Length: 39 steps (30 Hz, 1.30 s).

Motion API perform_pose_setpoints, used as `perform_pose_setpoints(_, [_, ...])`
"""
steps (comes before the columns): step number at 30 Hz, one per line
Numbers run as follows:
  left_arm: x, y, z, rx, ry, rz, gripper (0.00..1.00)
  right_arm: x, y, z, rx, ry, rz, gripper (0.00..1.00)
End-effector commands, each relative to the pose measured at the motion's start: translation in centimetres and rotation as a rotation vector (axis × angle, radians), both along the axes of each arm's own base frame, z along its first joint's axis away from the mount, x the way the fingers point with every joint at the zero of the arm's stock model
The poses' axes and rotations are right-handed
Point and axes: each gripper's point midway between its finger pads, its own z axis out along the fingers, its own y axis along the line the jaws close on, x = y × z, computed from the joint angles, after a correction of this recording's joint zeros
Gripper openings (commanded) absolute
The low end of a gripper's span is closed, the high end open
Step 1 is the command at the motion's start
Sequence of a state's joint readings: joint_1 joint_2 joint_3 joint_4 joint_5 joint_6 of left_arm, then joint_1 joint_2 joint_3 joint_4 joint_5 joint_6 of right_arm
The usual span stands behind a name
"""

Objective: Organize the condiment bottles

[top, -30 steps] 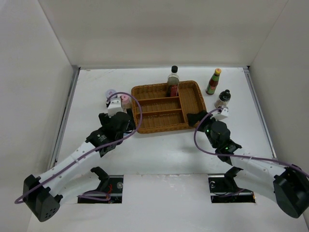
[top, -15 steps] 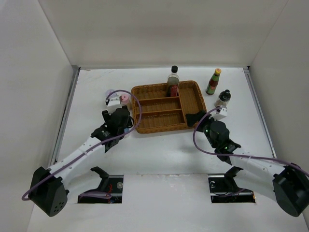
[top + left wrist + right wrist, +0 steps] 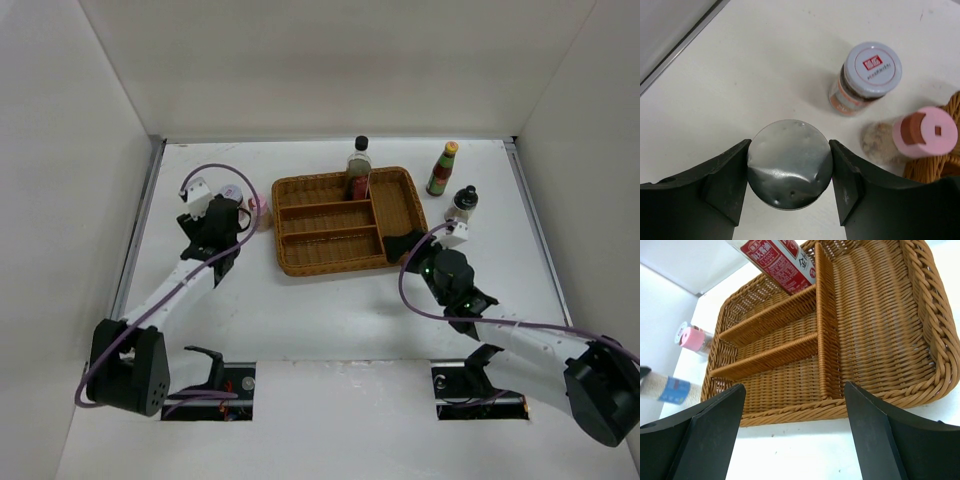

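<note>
My left gripper (image 3: 789, 156) is shut on a silver-lidded shaker (image 3: 789, 165), one finger touching each side of its lid, left of the tray (image 3: 222, 216). Just beyond it stand a lilac-lidded jar (image 3: 874, 70) (image 3: 230, 192) and a pink-lidded jar (image 3: 925, 132) (image 3: 258, 207), the latter against the wicker tray (image 3: 300, 262). A clear black-capped bottle with a red label (image 3: 359, 170) (image 3: 780, 262) stands in the tray's back compartment. A red sauce bottle (image 3: 442, 168) and a small black-capped bottle (image 3: 462, 204) stand right of the tray. My right gripper (image 3: 794, 387) (image 3: 403, 243) is open and empty at the tray's near right corner.
The tray's near rim (image 3: 865, 402) lies just ahead of my right fingers; its three narrow left compartments and wide right one hold nothing but the one bottle. White walls enclose the table on the left, back and right. A metal strip (image 3: 680, 47) runs along the left edge.
My left arm has swung left and back, away from the tray's near left corner, to beside the lilac and pink jars. The right arm has not moved.
</note>
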State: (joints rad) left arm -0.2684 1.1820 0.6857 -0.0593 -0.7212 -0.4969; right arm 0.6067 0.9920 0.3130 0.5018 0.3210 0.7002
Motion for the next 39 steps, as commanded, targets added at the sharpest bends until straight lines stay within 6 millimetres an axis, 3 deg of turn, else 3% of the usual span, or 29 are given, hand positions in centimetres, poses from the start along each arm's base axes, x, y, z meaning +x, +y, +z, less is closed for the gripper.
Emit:
perform_pose_setpoints(1, [3.6,0.2,4.5,-0.027,-0.170,0.032,0.38,0.4,1.1,2.6,0.040,-0.060,0.027,0.86])
perform_pose_setpoints(4, [4.8,0.9,4.4,-0.009,-0.165,0.048,0.43,0.4,0.9,2.6,0.040,-0.061,0.019,0.87])
perform_pose_setpoints(10, [4.9,1.4,2.8,0.002,-0.124,0.058,0.71,0.4,0.9,2.6,0.038,-0.064,0.018,0.87])
perform_pose_setpoints(15, [3.6,1.3,6.1,-0.004,-0.204,0.044,0.89,0.6,1.1,2.3,0.030,-0.054,0.020,0.87])
perform_pose_setpoints(19, [2.4,0.4,10.7,0.006,-0.300,0.013,0.87,0.7,1.3,1.8,0.026,-0.039,0.028,0.87])
perform_pose_setpoints(22, [2.4,-2.5,12.0,0.008,-0.321,-0.073,0.70,0.7,1.1,2.1,0.023,-0.050,0.019,0.87])
perform_pose_setpoints(23, [2.8,-4.3,11.9,0.005,-0.307,-0.121,0.60,0.7,1.0,2.0,0.022,-0.049,0.016,0.87])
perform_pose_setpoints(25, [3.5,-7.3,11.2,0.004,-0.277,-0.203,0.55,0.7,1.2,1.7,0.023,-0.037,0.025,0.83])
perform_pose_setpoints(26, [4.1,-9.2,10.5,0.002,-0.252,-0.254,0.55,0.7,1.3,1.8,0.022,-0.041,0.029,0.82])
perform_pose_setpoints(29, [5.7,-11.7,8.6,0.008,-0.193,-0.311,0.64,0.7,1.2,2.1,0.017,-0.051,0.024,0.80])
perform_pose_setpoints(32, [7.6,-12.2,6.9,0.021,-0.153,-0.306,0.76,0.7,1.4,2.0,0.019,-0.046,0.033,0.76])
perform_pose_setpoints(39, [9.9,-11.5,5.1,0.044,-0.125,-0.256,0.77,0.6,1.6,1.9,0.017,-0.045,0.039,0.81])
